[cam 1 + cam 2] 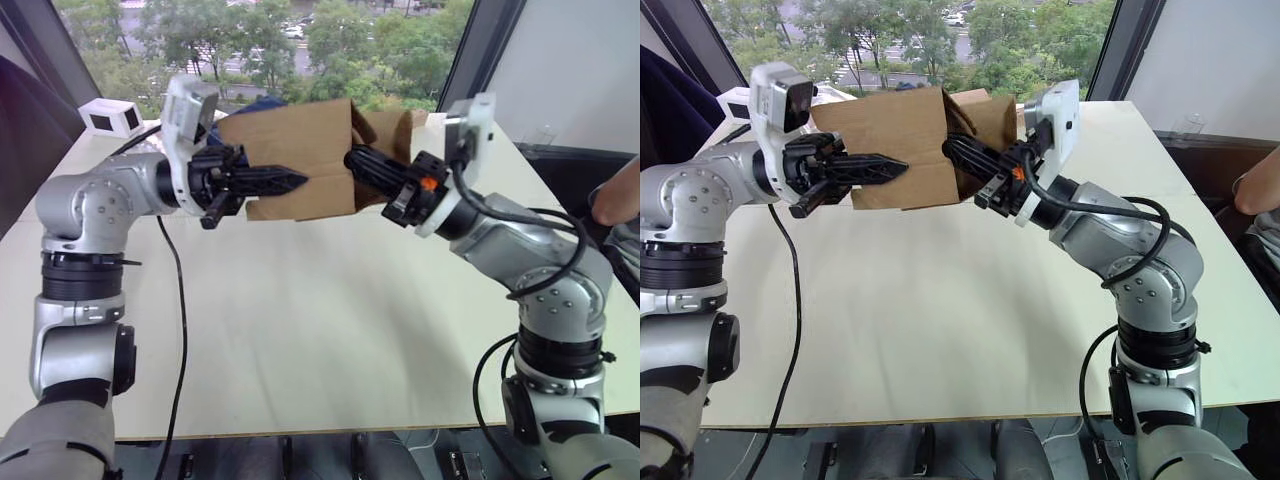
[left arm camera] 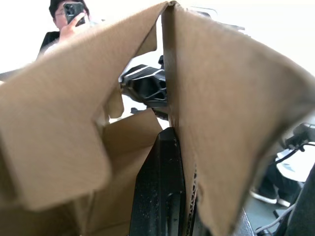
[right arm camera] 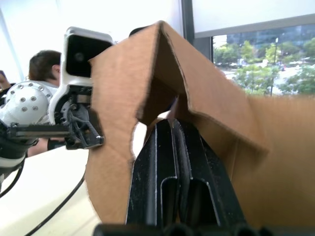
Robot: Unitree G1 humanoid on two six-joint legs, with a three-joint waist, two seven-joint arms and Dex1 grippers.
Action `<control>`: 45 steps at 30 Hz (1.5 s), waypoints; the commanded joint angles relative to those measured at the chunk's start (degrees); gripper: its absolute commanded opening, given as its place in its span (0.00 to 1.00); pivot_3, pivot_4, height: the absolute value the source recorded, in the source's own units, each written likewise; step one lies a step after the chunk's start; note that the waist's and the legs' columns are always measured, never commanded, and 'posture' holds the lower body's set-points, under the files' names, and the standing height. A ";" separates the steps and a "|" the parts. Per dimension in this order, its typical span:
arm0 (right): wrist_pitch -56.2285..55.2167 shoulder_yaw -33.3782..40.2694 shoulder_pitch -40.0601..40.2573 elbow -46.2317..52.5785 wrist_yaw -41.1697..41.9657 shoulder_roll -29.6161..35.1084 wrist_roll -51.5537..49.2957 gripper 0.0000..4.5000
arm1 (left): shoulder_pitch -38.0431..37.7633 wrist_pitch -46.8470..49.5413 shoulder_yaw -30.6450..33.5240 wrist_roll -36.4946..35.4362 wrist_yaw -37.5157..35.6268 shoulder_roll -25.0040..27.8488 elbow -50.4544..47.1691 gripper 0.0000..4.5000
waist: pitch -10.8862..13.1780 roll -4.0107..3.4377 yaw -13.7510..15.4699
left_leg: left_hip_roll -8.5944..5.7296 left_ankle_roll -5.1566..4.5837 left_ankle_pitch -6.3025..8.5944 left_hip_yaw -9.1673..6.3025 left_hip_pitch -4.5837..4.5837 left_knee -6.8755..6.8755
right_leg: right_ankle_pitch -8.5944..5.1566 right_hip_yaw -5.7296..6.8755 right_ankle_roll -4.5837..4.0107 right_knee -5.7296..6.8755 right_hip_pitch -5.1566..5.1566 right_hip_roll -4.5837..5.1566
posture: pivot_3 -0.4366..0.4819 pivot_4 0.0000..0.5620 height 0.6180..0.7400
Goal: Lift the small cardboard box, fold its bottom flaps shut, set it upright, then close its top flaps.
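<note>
The small cardboard box (image 1: pixel 290 140) hangs on its side above the table (image 1: pixel 330 330), held between both arms. My left gripper (image 1: pixel 300 181) reaches in from the left and is shut on the box's front wall. One black finger (image 2: pixel 162 187) lies against the cardboard, and the other is hidden behind the panel. My right gripper (image 1: pixel 352 158) pokes into the box's right end with its fingers (image 3: pixel 162 162) shut together and the tips at the edge of the front wall. The flaps (image 1: pixel 395 130) at that end stand open and splayed. I cannot tell which end is the top.
A small white box (image 1: pixel 112 118) sits at the table's far left corner. A black cable (image 1: pixel 180 300) runs down over the table from the left arm. A person's arm (image 1: pixel 615 195) rests past the table's right edge. Another person (image 2: pixel 69 14) holds up a phone.
</note>
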State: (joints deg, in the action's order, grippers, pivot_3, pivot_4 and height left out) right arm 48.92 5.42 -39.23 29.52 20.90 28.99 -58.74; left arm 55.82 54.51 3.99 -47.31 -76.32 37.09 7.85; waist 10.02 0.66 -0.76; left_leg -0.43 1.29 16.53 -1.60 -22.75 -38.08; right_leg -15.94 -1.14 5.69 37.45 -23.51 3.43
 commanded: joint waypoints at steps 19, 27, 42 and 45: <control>-0.98 8.62 0.91 1.14 3.69 15.24 -1.13 0.01 | 1.60 -2.21 -0.64 2.08 -3.41 1.94 1.11 0.00 | 0.03 0.03 -0.12 | 0.06 -0.03 0.01 0.02 -0.02 -0.01 | 0.00 -0.02 0.00 -0.05 0.00 -0.05 | 0.48 0.27 1.00; -2.63 2.78 -1.78 0.76 1.06 9.01 3.85 0.01 | 1.86 -2.20 -0.70 2.23 -3.57 1.84 0.75 0.00 | 0.03 0.03 -0.06 | 0.06 -0.02 0.01 0.02 -0.05 -0.02 | 0.00 -0.03 0.00 -0.04 -0.04 -0.06 | 0.48 0.27 1.00; -1.99 0.15 -1.20 1.38 1.84 3.86 3.90 0.01 | 0.47 0.24 -0.03 -0.14 -3.40 2.07 -3.07 0.00 | 0.03 0.02 -0.08 | 0.06 -0.02 0.01 0.00 -0.10 -0.05 | 0.00 -0.01 0.00 -0.04 -0.05 -0.06 | 0.48 0.27 1.00; -2.07 0.19 -1.23 1.11 2.06 3.59 4.14 0.01 | 0.16 0.71 0.06 -0.24 -3.52 2.11 -3.24 0.00 | 0.03 0.02 -0.07 | 0.06 -0.02 0.01 0.00 -0.09 -0.05 | 0.00 -0.01 0.00 -0.03 -0.05 -0.07 | 0.48 0.27 1.00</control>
State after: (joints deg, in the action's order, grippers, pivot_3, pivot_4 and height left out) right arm 47.57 5.70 -39.63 29.55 22.32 33.06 -54.46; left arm 55.82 54.82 2.99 -46.05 -79.55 38.48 6.51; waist 10.05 0.68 -0.83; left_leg -0.37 1.27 16.54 -1.60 -22.84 -38.13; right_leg -15.94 -1.15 5.69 37.42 -23.57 3.36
